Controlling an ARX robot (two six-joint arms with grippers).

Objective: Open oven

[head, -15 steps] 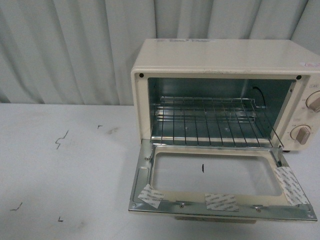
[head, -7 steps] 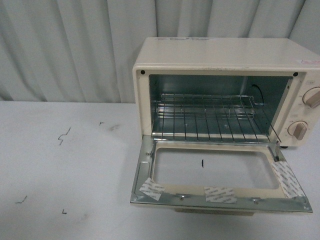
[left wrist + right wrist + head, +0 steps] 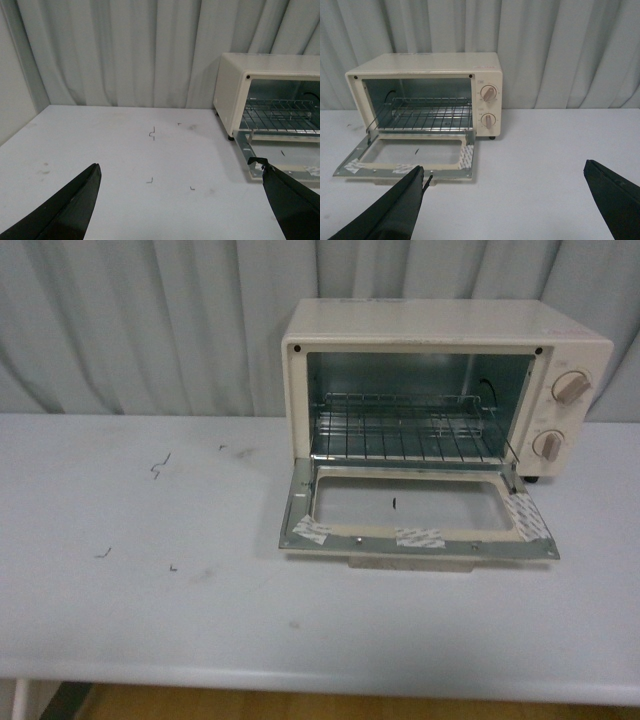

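Front view first: the oven is seen on the far right part of the white table, in front of the grey curtain. Its door is dropped fully down and lies nearly flat toward the near side, with pieces of tape stuck on the inner frame. Inside the open chamber only a wire rack is seen; nothing is placed on it. Two knobs are on the right of the front panel. Neither arm is shown in this view. The opening step is judged to be done, so little is called for next beyond keeping the arms clear of the door.

Left wrist view: the left gripper is held above the table, to the left of the oven and well apart from it. Its two dark fingers are spread wide and nothing is between them. Small dark marks are noticed on the table surface.

Right wrist view: the right gripper is held on the near side of the oven, apart from the door edge. Its jaws are also wide apart and nothing is gripped. The rack is again seen bare, and the beige handle is partly hidden under the near edge of the door.
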